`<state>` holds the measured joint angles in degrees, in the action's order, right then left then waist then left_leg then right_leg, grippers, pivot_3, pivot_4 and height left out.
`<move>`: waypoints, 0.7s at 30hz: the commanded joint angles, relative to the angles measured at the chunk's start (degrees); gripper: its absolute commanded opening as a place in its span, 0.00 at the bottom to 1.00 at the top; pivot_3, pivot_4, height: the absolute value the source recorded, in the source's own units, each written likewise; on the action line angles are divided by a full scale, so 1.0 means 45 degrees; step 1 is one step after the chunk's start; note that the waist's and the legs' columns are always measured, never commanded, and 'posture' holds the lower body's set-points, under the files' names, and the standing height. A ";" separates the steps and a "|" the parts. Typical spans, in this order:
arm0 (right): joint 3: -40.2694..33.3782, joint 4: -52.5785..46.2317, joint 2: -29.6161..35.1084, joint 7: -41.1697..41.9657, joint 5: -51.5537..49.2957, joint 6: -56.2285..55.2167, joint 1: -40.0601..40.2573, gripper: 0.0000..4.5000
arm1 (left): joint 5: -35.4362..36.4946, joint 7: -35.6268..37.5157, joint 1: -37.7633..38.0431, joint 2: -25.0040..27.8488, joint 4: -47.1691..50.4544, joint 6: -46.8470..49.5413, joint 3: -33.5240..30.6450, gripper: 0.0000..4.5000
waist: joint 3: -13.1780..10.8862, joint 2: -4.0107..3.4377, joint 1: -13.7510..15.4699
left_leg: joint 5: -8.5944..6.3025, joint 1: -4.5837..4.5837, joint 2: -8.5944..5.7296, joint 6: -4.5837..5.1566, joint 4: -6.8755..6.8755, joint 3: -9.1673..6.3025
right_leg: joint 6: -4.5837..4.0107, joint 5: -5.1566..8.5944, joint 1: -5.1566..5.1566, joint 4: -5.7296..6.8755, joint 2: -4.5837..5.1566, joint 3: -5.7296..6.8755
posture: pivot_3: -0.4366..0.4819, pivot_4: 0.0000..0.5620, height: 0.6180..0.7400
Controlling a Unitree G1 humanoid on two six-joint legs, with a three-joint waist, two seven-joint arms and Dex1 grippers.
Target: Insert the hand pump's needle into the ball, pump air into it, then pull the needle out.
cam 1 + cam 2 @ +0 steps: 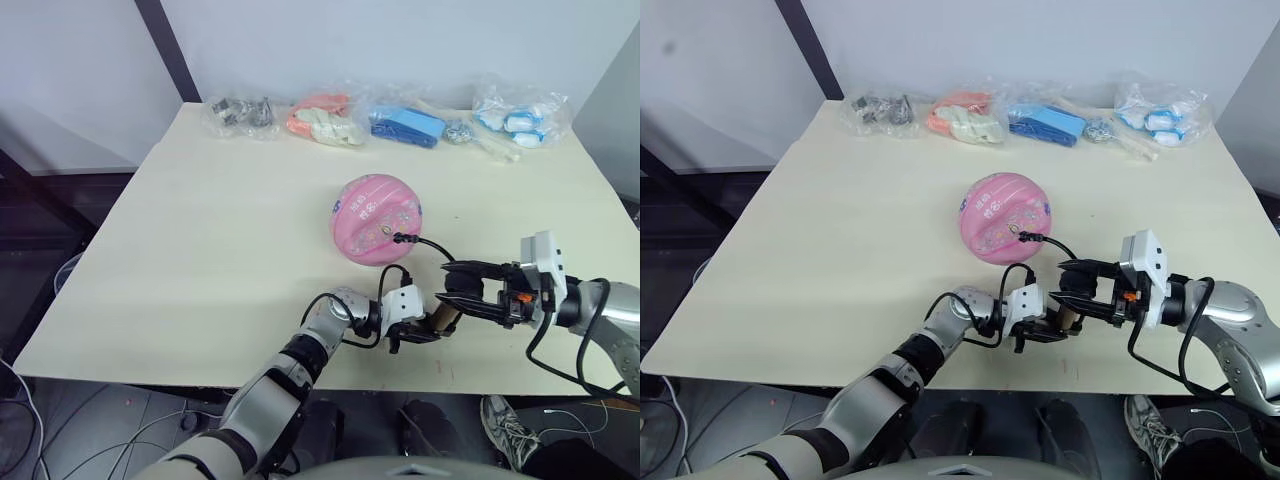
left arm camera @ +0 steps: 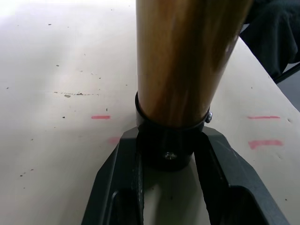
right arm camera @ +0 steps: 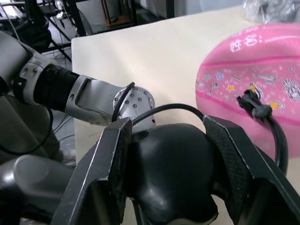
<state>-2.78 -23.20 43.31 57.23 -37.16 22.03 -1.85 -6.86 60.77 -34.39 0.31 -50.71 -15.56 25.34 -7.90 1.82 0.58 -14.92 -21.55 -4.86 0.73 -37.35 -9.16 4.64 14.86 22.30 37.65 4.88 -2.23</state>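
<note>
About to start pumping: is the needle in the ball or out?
In. The black fitting at the hose tip sits against the ball surface; the needle itself is hidden.

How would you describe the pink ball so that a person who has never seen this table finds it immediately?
Start at the pale table and pass the row of plastic bags along its far edge. The ball sits alone near the middle, closer to the robot. It is the largest object, pink with small cartoon prints, and a thin black hose plugs into it.
</note>
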 commanded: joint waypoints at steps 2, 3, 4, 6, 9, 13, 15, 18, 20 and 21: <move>-0.0077 0.0311 0.0239 -0.0239 0.0196 0.0767 0.0338 0.43 | -0.0363 0.0015 0.0301 0.0211 -0.0425 0.0415 0.0181 0.23 | 0.0003 0.0000 0.0000 | 0.0000 0.0002 0.0000 0.0000 0.0000 -0.0001 | -0.0001 0.0000 -0.0006 -0.0003 0.0001 0.0000 | 0.48 0.27 0.97; -0.0367 0.0042 0.0430 -0.0129 -0.0163 0.1008 0.0322 0.43 | -0.0355 0.0018 0.0303 0.0225 -0.0423 0.0419 0.0170 0.23 | 0.0003 -0.0001 0.0001 | 0.0000 0.0002 0.0000 0.0000 0.0000 -0.0003 | -0.0002 -0.0001 -0.0007 -0.0003 0.0000 0.0002 | 0.48 0.27 0.97; -0.0985 -0.0358 0.0915 0.0125 -0.0900 0.1483 0.0185 0.43 | -0.0365 0.0015 0.0304 0.0245 -0.0442 0.0402 0.0171 0.23 | -0.0003 -0.0003 0.0020 | 0.0000 0.0002 0.0000 0.0000 0.0000 -0.0004 | -0.0002 -0.0001 -0.0007 -0.0003 0.0001 0.0002 | 0.48 0.27 0.97; -0.2008 -0.0941 0.1663 0.0236 -0.2192 0.2424 -0.0183 0.43 | -0.0363 0.0022 0.0301 0.0265 -0.0465 0.0391 0.0165 0.23 | -0.0028 -0.0040 0.0024 | -0.0001 -0.0012 -0.0004 0.0000 0.0000 -0.0008 | -0.0005 -0.0002 0.0001 -0.0007 0.0005 0.0004 | 0.48 0.27 0.97; -0.3261 -0.1272 0.2698 0.0403 -0.3860 0.3556 -0.0817 0.43 | -0.0349 -0.0004 0.0291 0.0232 -0.0506 0.0394 0.0158 0.23 | -0.0072 -0.0098 0.0035 | -0.0001 -0.0045 -0.0006 0.0000 -0.0003 -0.0013 | -0.0007 -0.0003 0.0028 -0.0004 0.0008 0.0010 | 0.48 0.27 0.97; -0.4596 -0.1072 0.3997 0.0525 -0.5538 0.4870 -0.1824 0.43 | -0.0367 -0.0013 0.0294 0.0163 -0.0584 0.0361 0.0186 0.23 | -0.0094 -0.0124 0.0067 | 0.0000 -0.0074 -0.0011 0.0001 0.0002 -0.0009 | -0.0008 -0.0003 0.0055 -0.0003 0.0016 0.0011 | 0.48 0.27 0.97; -0.5127 -0.0842 0.4579 0.0482 -0.6324 0.5503 -0.2435 0.43 | -0.0369 -0.0014 0.0271 0.0136 -0.0628 0.0350 0.0182 0.23 | -0.0107 -0.0130 0.0070 | 0.0000 -0.0086 -0.0014 0.0001 -0.0001 -0.0005 | -0.0008 -0.0004 0.0062 -0.0004 0.0023 0.0011 | 0.48 0.27 0.97; -0.5644 -0.0547 0.5291 0.0510 -0.7189 0.6283 -0.3124 0.43 | -0.0369 -0.0030 0.0218 0.0098 -0.0703 0.0333 0.0169 0.23 | -0.0116 -0.0120 0.0071 | -0.0001 -0.0088 -0.0015 0.0002 -0.0004 -0.0002 | -0.0007 -0.0004 0.0063 -0.0008 0.0026 0.0010 | 0.48 0.27 0.97; -0.5859 -0.0288 0.5667 0.0417 -0.7649 0.6656 -0.3680 0.43 | -0.0369 -0.0038 0.0197 0.0066 -0.0736 0.0324 0.0168 0.23 | -0.0119 -0.0123 0.0071 | 0.0000 -0.0091 -0.0014 0.0002 -0.0003 -0.0001 | -0.0008 -0.0004 0.0066 -0.0008 0.0027 0.0010 | 0.48 0.27 0.97; -0.5914 -0.0166 0.5772 0.0275 -0.7863 0.6793 -0.3961 0.43 | -0.0370 -0.0045 0.0191 0.0052 -0.0746 0.0321 0.0169 0.23 | -0.0133 -0.0145 0.0069 | -0.0001 -0.0092 -0.0014 0.0002 -0.0006 0.0000 | -0.0007 -0.0004 0.0066 -0.0006 0.0028 0.0010 | 0.48 0.27 0.97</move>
<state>-24.61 -24.66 67.31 58.98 -69.19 51.92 -16.54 -6.54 61.05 -34.75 -0.37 -50.48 -15.65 25.25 -8.50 1.17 0.89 -14.92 -21.98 -4.93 0.75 -37.38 -9.12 4.61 14.83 22.62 37.62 5.03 -2.22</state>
